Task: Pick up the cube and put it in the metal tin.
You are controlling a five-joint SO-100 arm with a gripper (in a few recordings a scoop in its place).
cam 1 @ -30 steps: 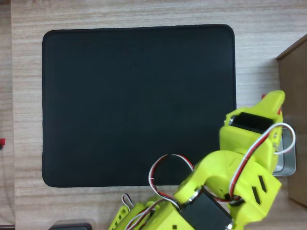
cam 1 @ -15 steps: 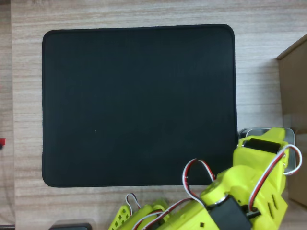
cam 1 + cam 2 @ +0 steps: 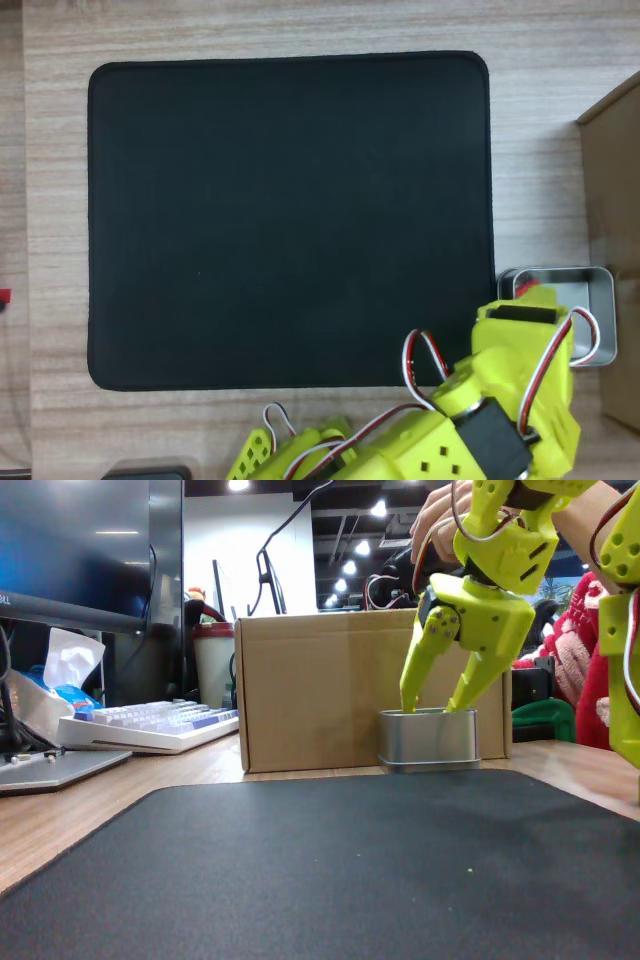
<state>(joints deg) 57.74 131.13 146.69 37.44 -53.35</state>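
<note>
The pale wood-grain table [image 3: 300,25] carries everything. One rectangular black fabric mat [image 3: 290,220] covers most of its middle. One brown cardboard box [image 3: 310,690] stands at the table's right edge in the overhead view, and in the fixed view it is directly behind the tin. One lime-yellow plastic arm [image 3: 500,420] reaches in from the table's near edge toward its near right corner.

One shiny silver rectangular metal tin [image 3: 590,285] with rounded corners sits there, just off the mat's near right corner and just beside the box. The claw [image 3: 430,708] hangs over it with its two yellow fingers [image 3: 415,675] spread apart. Both tips dip below the tin's rim and nothing shows between them.

The small red cube is lying inside the tin. The wall hides it in the fixed view but from above part of it shows beside the claw. There is one cube, and the task is nearly done. The remaining step appears to be the withdrawal.

To do it well, leave the fingers spread and raise them straight up until both tips are above the rim, and only then swing away over the mat. A sideways pull too soon could catch a wall, and so light a tin would probably slide or tip toward the box.

One tiny red sliver [image 3: 4,296] lies at the table's left edge, well apart from all this.
</note>
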